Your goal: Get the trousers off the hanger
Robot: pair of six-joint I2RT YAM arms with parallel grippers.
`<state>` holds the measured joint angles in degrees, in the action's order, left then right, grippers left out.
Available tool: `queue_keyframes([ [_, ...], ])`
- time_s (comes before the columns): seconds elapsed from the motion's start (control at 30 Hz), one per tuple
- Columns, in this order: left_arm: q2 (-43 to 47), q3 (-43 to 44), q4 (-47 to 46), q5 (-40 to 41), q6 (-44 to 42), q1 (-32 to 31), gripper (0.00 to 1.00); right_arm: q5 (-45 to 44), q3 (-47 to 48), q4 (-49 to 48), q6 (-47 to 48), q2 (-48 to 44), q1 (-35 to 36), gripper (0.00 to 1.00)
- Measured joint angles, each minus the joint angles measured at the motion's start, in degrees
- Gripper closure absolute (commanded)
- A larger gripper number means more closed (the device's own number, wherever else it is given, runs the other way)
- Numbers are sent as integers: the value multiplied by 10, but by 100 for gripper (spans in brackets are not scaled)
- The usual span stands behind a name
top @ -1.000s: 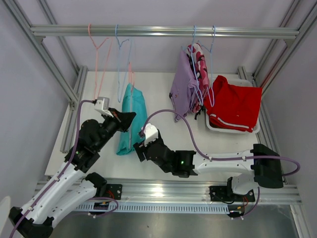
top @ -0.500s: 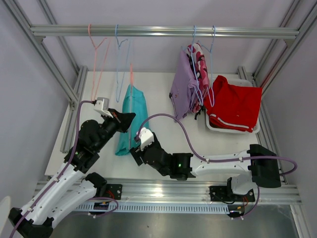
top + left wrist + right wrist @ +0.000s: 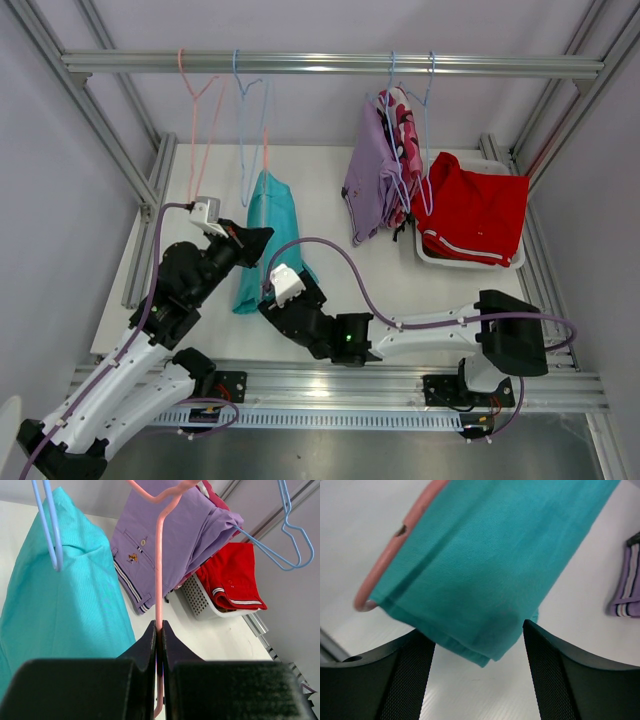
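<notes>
Cropped by the right wrist view's top edge: teal trousers (image 3: 490,565); to their right in the top view, mostly buried behind lilac trousers (image 3: 365,185): pink camouflage pair (image 3: 405,125).

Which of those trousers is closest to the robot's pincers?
The teal pair, on the pink hanger that the left pincer clamps; the open right pincer frames its lower end. The lilac pair, patterned pair and red pair sit farther right.

White arm links (image 3: 112,372) with black joints (image 3: 185,280), looping purple cables (image 3: 322,241), matte black fingers (image 3: 395,680), one green light (image 3: 347,338).
</notes>
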<state>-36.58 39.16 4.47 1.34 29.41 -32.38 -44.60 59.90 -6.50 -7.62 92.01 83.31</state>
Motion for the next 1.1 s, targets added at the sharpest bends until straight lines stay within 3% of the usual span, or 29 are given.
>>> queue_keyframes([
  [0.43, 0, 0, 0, 0, 0, 0, 100, -112, -23, -220, 153, 99, 0, 29],
  [0.63, 0, 0, 0, 0, 0, 0, 100, -137, -50, -331, 210, 114, 1, 41],
  [0.8, 0, 0, 0, 0, 0, 0, 100, -145, -56, -380, 245, 120, 1, 43],
  [0.93, 0, 0, 0, 0, 0, 0, 99, -145, -56, -401, 263, 120, 1, 67],
  [1.07, 0, 0, 0, 0, 0, 0, 100, -145, -56, -418, 278, 120, 2, 85],
  [1.1, 0, 0, 0, 0, 0, 0, 100, -145, -56, -420, 280, 118, 2, 93],
])
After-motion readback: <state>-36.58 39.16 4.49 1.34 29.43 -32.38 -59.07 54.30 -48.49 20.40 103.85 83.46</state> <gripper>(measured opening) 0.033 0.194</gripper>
